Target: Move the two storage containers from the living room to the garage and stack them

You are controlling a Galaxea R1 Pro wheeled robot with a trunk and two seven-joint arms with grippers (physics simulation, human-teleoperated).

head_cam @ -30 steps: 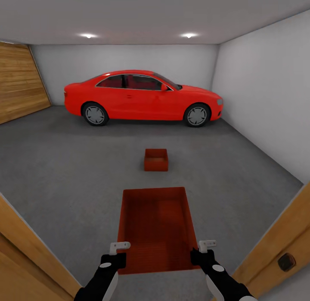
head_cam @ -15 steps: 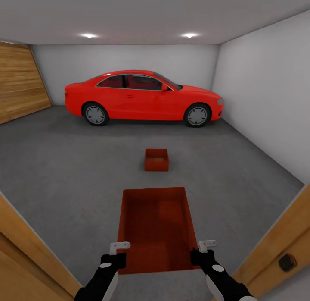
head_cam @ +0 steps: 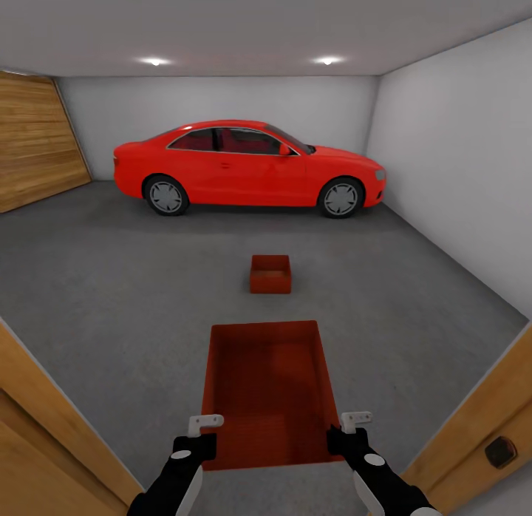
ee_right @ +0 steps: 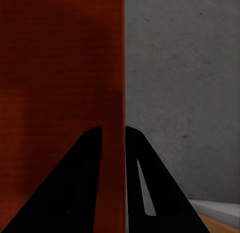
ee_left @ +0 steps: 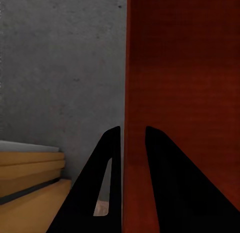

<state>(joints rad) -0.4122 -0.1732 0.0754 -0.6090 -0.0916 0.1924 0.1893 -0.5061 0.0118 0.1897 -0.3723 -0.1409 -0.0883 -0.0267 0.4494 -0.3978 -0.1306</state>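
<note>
I hold one rust-red storage container (head_cam: pixel 267 387) level in front of me, above the dark grey garage floor (head_cam: pixel 125 294). My left gripper (head_cam: pixel 203 436) is shut on its left wall (ee_left: pixel 134 83), one finger on each side. The right gripper (head_cam: pixel 341 433) is shut on the right wall (ee_right: pixel 120 78) in the same way. The second storage container (head_cam: pixel 270 273) sits on the floor ahead, between me and the red coupe (head_cam: pixel 247 166).
Wooden door frame posts stand close at my lower left (head_cam: pixel 44 427) and lower right (head_cam: pixel 484 420). A white wall (head_cam: pixel 458 176) runs along the right and a wood-panelled door (head_cam: pixel 33 150) sits at the far left. Open concrete lies around the far container.
The whole view has shifted slightly, so the camera has turned or shifted a little to the left. The held container and both grippers keep their place in the picture.
</note>
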